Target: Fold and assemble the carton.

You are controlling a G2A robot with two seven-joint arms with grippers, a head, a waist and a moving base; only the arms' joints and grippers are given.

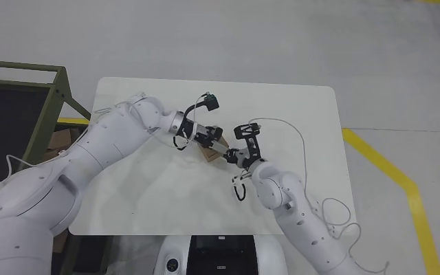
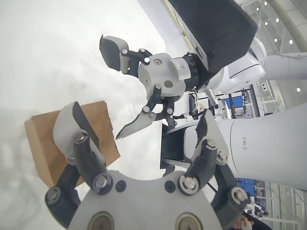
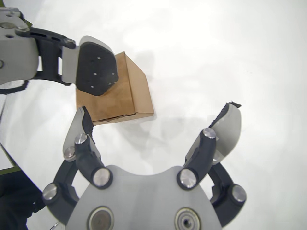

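**Carton at mid-surface, flanked**

Nearest: right tool, spread wide, gripping nothing, one fingertip just beside the brown carton's edge. Box-shaped carton flat on the surface. Beyond: left tool, also wide and empty, one pad over carton's top; contact unclear.

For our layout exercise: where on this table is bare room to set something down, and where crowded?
Free: table strip along its far edge; patch between left arm and near edge. Crowded: centre, left gripper and right gripper flanking the carton.
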